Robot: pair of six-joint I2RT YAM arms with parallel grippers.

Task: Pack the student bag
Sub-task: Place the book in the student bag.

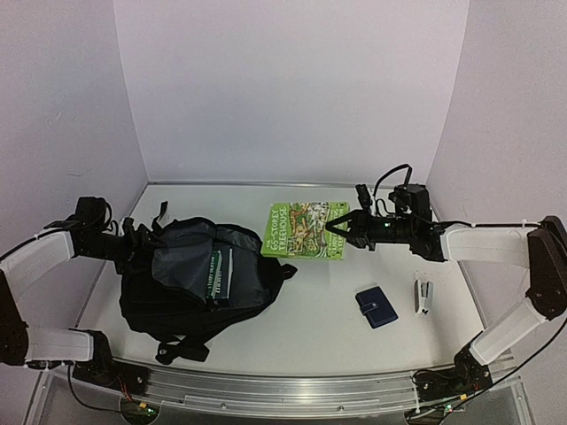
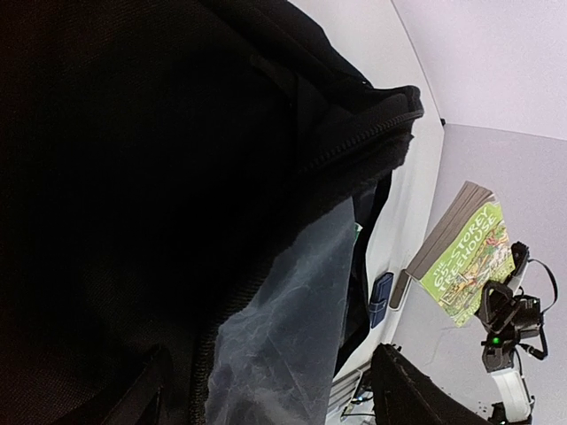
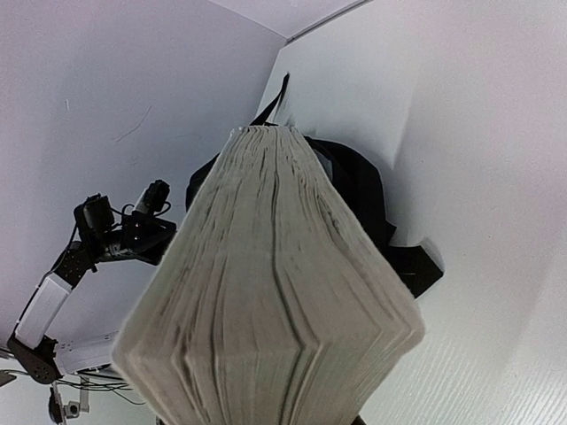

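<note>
The black student bag [image 1: 190, 292] lies at the left of the table with its mouth open and grey lining showing. A dark green book [image 1: 218, 274] sits inside it. My left gripper [image 1: 133, 241] is at the bag's left rim and is still wide open but closing. Bag fabric and lining [image 2: 283, 328] fill the left wrist view and the fingertips show at the bottom edge. My right gripper [image 1: 341, 227] is shut on the right edge of a green picture book [image 1: 301, 228] and holds it just right of the bag. The book's page edges [image 3: 275, 292] fill the right wrist view, with the bag [image 3: 354, 190] behind.
A small dark-blue wallet [image 1: 376, 306] lies on the table right of centre, and it also shows in the left wrist view [image 2: 381, 292]. A grey stapler [image 1: 424, 294] lies just right of it. White walls close the back and both sides.
</note>
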